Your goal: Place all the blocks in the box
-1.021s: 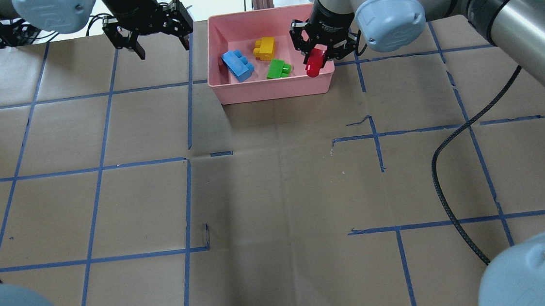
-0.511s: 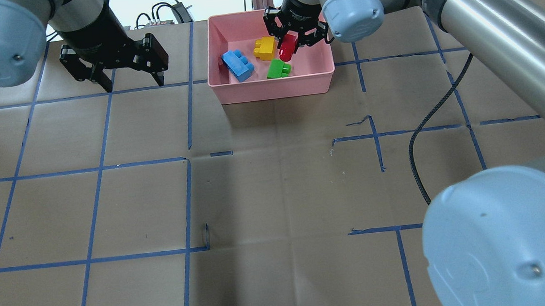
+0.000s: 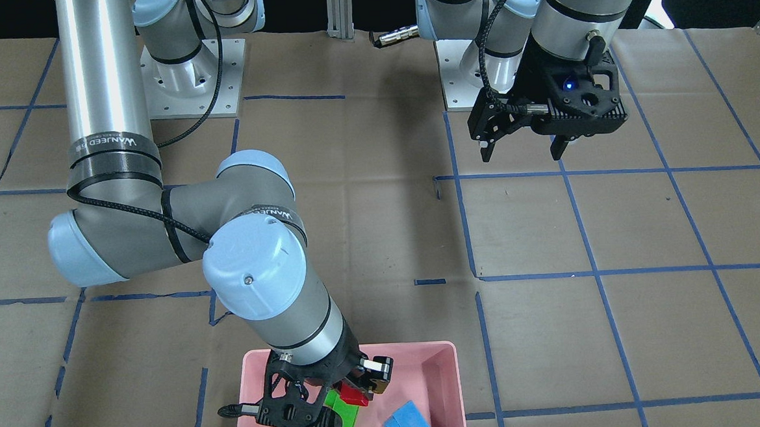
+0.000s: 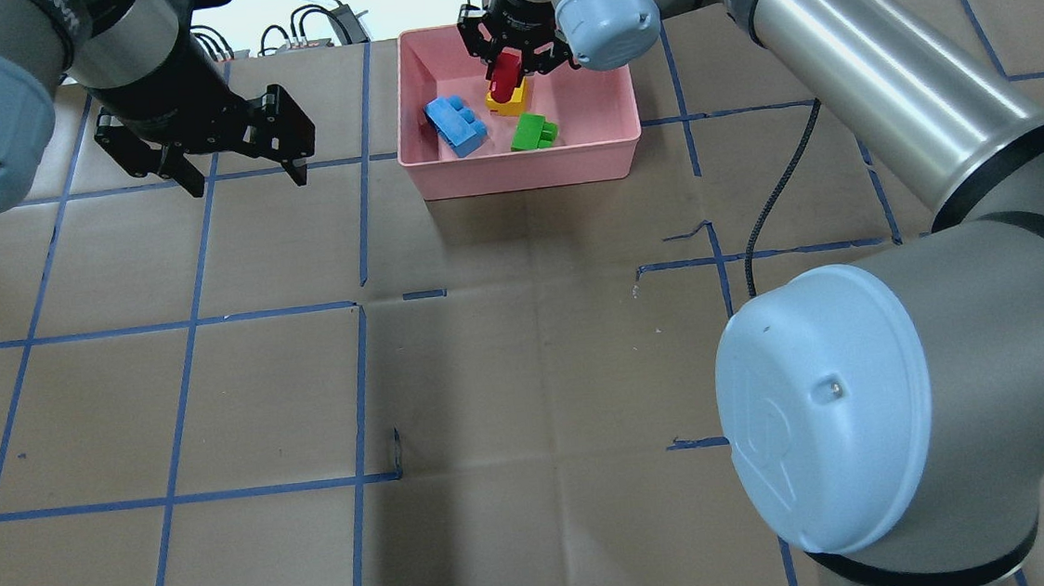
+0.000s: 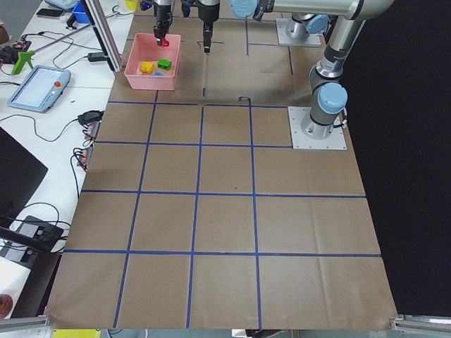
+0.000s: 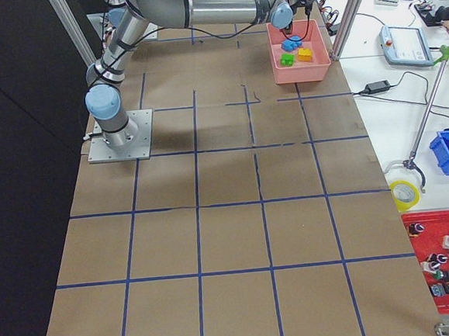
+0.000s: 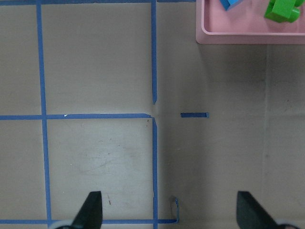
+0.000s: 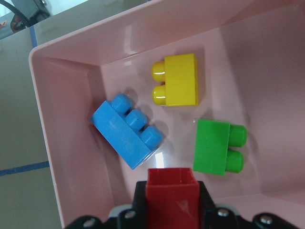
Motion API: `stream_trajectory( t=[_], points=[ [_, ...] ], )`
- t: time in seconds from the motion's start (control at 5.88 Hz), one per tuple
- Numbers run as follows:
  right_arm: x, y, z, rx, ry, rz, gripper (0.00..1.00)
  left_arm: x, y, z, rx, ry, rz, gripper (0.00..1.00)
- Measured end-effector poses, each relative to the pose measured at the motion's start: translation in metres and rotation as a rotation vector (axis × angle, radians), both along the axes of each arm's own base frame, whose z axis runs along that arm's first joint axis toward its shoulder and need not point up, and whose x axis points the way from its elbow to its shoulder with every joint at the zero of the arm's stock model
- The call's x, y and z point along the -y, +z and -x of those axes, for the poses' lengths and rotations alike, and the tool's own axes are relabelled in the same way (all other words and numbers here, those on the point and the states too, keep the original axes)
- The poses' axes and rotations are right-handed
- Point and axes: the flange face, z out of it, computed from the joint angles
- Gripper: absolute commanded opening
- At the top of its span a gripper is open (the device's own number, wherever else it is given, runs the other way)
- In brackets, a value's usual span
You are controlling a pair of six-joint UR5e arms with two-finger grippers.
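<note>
Since half a second ago we have carried the red block (image 4: 505, 73) leftward across the box (image 4: 605, 163), from beside the yellow block (image 4: 514, 102) to a spot over it. Our right gripper (image 4: 509, 63) holds it there above the box floor, jaws pinching the red block on two sides. Below it in the box lie the yellow block, the light blue block (image 4: 456, 125) toward the left wall and the green block (image 4: 534, 132) by the near wall, all three apart from one another. Our left gripper (image 4: 248, 179) hangs over the counter (image 4: 527, 358) well left of the box, jaws spread and empty.
</note>
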Motion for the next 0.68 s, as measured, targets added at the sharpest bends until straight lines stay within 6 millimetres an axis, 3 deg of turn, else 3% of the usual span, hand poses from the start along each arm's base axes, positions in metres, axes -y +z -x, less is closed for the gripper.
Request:
stream_trajectory(
  t=[0.17, 0.68],
  points=[
    [0.003, -0.0053, -0.0015, -0.001, 0.004, 0.004, 1.0, -0.0017, 0.0002, -0.0014, 0.001, -0.013, 0.0, 1.0],
    [0.008, -0.0111, 0.0038, -0.006, 0.008, 0.023, 1.0, 0.0006, -0.0037, -0.0052, 0.005, -0.037, -0.006, 1.0]
  ],
)
